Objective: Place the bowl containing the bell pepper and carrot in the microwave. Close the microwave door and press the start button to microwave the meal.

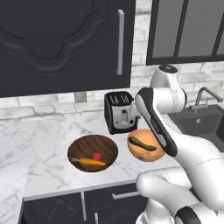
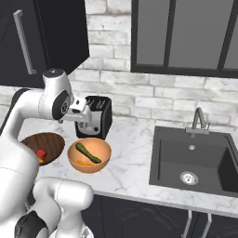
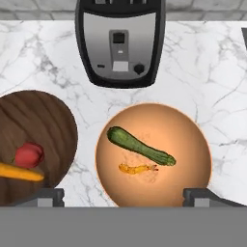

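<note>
The dark wood-grain bowl (image 1: 87, 146) (image 2: 51, 142) (image 3: 43, 120) sits on the marble counter, left of the toaster. In it lie the red bell pepper (image 1: 97, 156) (image 2: 41, 153) (image 3: 29, 155) and the orange carrot (image 1: 89, 162) (image 3: 19, 172). My gripper (image 3: 124, 198) hangs open and empty above the counter. It looks straight down on the lighter orange-tan bowl, with the dark bowl off to the left in the hand view. The microwave and its door are out of view.
The orange-tan bowl (image 1: 146, 156) (image 2: 88, 166) (image 3: 193, 144) holds a green vegetable (image 3: 140, 146). A black toaster (image 1: 119, 112) (image 2: 95, 116) (image 3: 120, 43) stands behind both bowls. A dark sink (image 2: 195, 162) with a faucet (image 2: 199, 120) lies to the right. A dark cabinet (image 1: 65, 39) hangs overhead.
</note>
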Available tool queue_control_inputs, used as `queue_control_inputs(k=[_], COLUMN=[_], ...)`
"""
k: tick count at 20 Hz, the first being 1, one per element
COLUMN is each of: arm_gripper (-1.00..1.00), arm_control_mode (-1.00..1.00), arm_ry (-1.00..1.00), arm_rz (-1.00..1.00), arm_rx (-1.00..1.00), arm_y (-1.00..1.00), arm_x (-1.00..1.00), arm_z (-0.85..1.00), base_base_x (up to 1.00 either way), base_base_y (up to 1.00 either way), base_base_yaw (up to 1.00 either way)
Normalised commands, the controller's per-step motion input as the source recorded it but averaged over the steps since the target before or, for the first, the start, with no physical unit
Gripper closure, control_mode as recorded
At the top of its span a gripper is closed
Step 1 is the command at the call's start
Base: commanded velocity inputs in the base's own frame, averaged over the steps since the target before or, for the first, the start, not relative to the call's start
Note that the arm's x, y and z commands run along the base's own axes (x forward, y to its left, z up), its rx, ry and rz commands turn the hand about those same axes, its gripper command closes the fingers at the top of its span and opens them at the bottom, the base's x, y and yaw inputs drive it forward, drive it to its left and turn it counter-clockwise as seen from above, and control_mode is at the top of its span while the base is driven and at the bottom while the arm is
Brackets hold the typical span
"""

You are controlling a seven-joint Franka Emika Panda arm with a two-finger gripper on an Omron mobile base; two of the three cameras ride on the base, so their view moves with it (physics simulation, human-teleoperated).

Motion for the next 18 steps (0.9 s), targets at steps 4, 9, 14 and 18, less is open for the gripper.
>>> queue_control_inputs(k=[4, 9, 14, 18], arm_gripper=[-1.00, -1.00, -1.00, -1.00], arm_control_mode=[-1.00, -1.00, -1.00, -1.00], arm_ry=[-0.04, 0.00, 0.00, 0.00], arm_rz=[-0.13, -0.19, -0.18, -0.18], arm_rx=[0.07, 0.09, 0.15, 0.14], arm_y=[0.24, 0.34, 0.20, 0.19], arm_x=[-0.32, -0.25, -0.06, -0.07], arm_z=[-0.26, -0.28, -0.27, -0.30], base_base_x=[0.00, 0.00, 0.00, 0.00], base_base_y=[0.00, 0.00, 0.00, 0.00], base_base_yaw=[0.00, 0.00, 0.00, 0.00])
